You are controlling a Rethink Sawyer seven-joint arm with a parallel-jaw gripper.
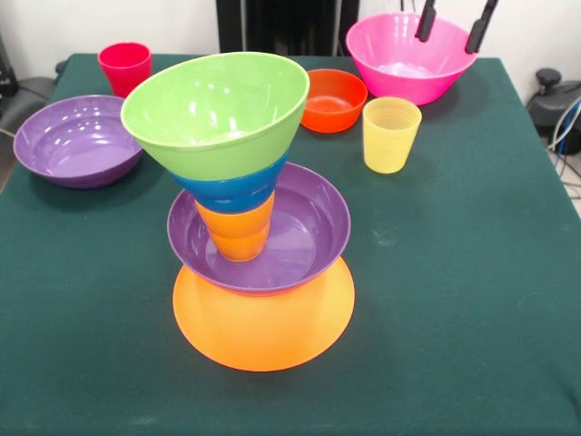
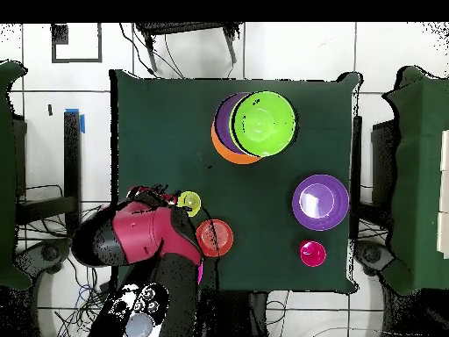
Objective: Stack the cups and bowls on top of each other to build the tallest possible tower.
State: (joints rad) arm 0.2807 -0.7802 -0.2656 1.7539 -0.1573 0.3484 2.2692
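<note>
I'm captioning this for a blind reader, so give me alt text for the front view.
A tower stands mid-table: yellow-orange bowl upside down, purple bowl, orange cup, blue bowl, and a tilted green bowl on top. Behind it, the open gripper hangs in front of the pink bowl. A yellow cup, orange-red bowl, red-pink cup and second purple bowl sit loose.

Green bowl (image 2: 262, 124) topping tower (image 2: 230, 145) (far side), red arm (image 2: 140, 235) near
</note>
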